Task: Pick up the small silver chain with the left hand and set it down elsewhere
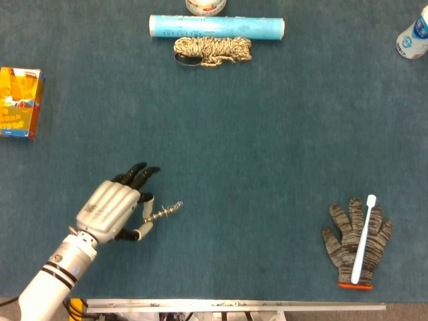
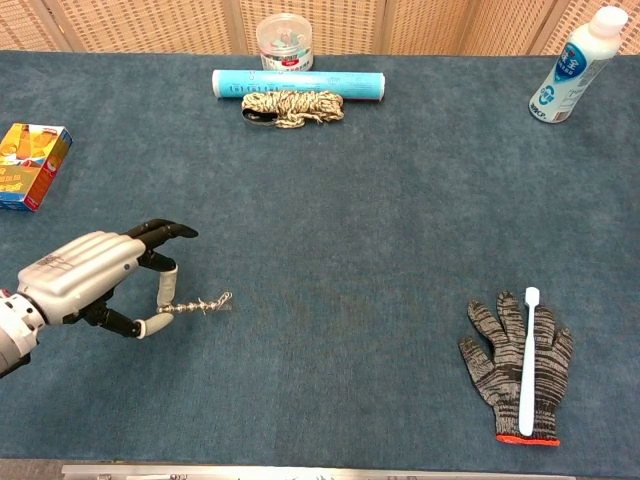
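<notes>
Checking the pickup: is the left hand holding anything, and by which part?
Yes. The left hand pinches the small silver chain by its near end; the rest sticks out rightward.

silver chain (image 1: 164, 212), teal cloth (image 1: 267, 154).

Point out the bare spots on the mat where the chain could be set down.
Widest bare patch: mid-mat between the left hand pinching the chain and the glove. Also bare: between the orange box and the rope. Crowded: far edge around the blue roll.
</notes>
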Available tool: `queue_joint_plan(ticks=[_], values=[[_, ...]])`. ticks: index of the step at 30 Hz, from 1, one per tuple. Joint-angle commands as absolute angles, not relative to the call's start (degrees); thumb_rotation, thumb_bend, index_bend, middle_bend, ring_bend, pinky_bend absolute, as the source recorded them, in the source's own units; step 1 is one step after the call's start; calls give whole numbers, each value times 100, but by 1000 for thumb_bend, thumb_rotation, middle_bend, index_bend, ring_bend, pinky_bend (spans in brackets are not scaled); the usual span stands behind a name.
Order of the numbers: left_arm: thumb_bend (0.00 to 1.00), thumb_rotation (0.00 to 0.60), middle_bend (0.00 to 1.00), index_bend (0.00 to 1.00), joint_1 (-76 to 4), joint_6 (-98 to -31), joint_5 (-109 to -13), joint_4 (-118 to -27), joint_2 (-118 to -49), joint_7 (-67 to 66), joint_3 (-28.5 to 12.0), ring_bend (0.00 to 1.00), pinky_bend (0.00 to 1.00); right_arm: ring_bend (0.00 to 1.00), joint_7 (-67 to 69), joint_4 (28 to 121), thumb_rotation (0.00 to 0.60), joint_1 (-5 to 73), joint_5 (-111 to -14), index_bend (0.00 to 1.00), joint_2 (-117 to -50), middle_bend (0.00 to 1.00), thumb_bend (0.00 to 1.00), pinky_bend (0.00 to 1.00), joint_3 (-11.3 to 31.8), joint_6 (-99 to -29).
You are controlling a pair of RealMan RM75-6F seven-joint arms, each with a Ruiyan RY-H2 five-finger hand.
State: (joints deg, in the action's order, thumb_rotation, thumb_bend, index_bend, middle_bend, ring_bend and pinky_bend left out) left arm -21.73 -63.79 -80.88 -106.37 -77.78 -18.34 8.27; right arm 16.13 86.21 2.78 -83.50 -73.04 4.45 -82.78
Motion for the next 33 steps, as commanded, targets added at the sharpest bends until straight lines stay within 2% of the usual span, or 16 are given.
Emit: queue_joint_plan(ticks=[1,7,15,17,22,23,25,28,33], values=[[336,600,105,677,-2197,-6401,-8083,-10693,-7690,-1735,726,19,239,203,1616,8621,600,280,-8354,244,-7304,286,0,322,445,-8281],[336,600,105,677,-2330,-6209,-7834,-10634,-7579,-1258,429,19,239,204,1625,8614,600,291,-8354,244,-7300,285,0,322,451,-8277],[336,600,105,650,-2576,-5750,-7624,-9976,-7789,-457,117,19,239,203,1628,8607,600,303,-8334,244,-7304,286,0,322,455,-8257],[336,600,105,605,-2584,-5739,-7598,-9835,-7857,-460,101,19,239,204,1631,8605,600,303,-8328,244,-7304,286,0,322,455,-8254],[335,600,105,331,-2486,-5979,-7570,-9719,-7994,-685,87,19,239,203,1629,8614,600,300,-8328,244,-7293,286,0,322,454,-8261],[330,600,105,301,-2464,-6030,-7568,-9724,-8002,-728,84,20,239,203,1628,8616,600,301,-8331,244,-7293,286,0,322,453,-8262],[279,600,100,224,-2435,-6097,-7567,-9734,-8007,-785,80,19,239,203,1625,8616,600,303,-8330,244,-7297,286,0,322,452,-8260],[221,600,91,188,-2375,-6231,-7604,-9780,-8003,-741,57,19,243,203,1619,8615,600,302,-8324,244,-7308,285,0,322,451,-8260],[218,600,91,190,-2188,-6710,-7782,-9791,-7895,-688,-15,20,252,203,1511,8616,600,289,-8295,244,-7304,286,0,322,487,-8321]])
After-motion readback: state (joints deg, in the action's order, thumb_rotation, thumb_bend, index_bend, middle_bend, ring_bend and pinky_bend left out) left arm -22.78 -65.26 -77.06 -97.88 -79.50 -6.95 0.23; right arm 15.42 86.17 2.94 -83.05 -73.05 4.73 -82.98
